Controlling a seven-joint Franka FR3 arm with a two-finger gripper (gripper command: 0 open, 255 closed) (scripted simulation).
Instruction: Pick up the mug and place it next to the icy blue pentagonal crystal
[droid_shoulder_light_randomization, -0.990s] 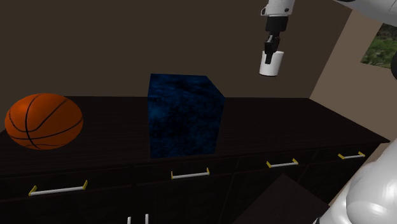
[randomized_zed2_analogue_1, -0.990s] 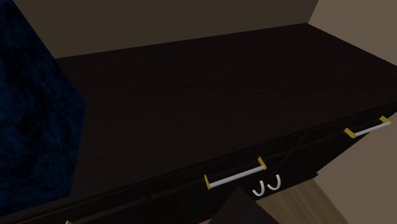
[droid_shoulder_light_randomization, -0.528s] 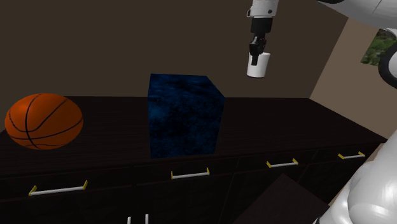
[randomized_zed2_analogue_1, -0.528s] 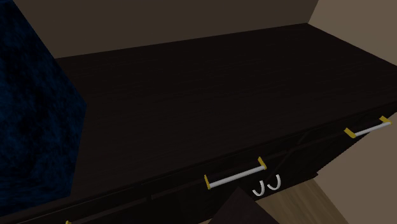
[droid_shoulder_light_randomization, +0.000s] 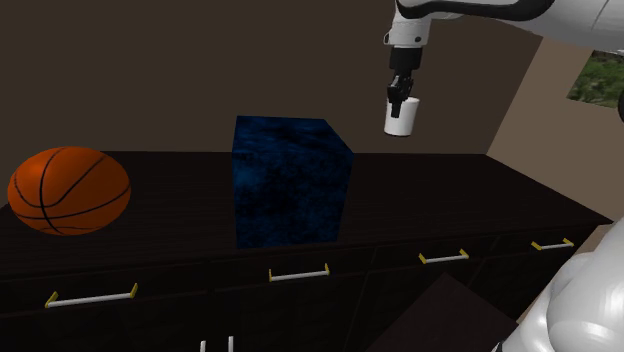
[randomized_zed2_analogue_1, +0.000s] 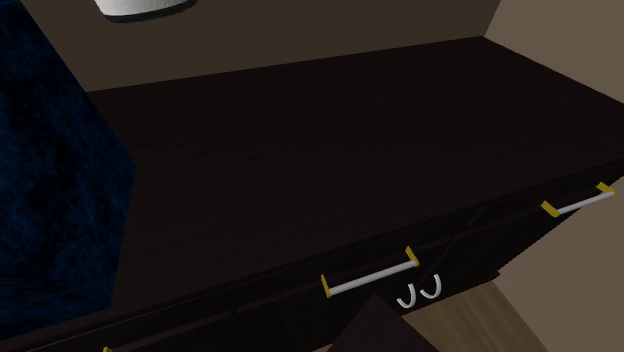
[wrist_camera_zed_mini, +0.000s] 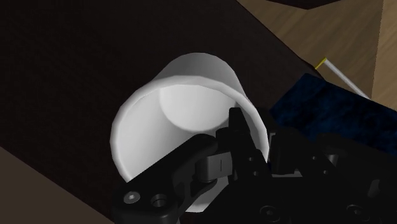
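Jaws are clamped on the rim wall of the white mug (wrist_camera_zed_mini: 184, 121), and the grip looks firm. The mug hangs upright, high in the air and clear of the dark table (droid_shoulder_light_randomization: 450, 195), above and toward the shoulder view's right of the dark blue block (droid_shoulder_light_randomization: 290, 185), taken to be the crystal. Pick-up is judged complete. Outstanding are the descent, setting the mug on the table just beside the block, and release. A basketball (droid_shoulder_light_randomization: 68, 190) rests well apart to the shoulder view's left of the block and is judged no obstruction.
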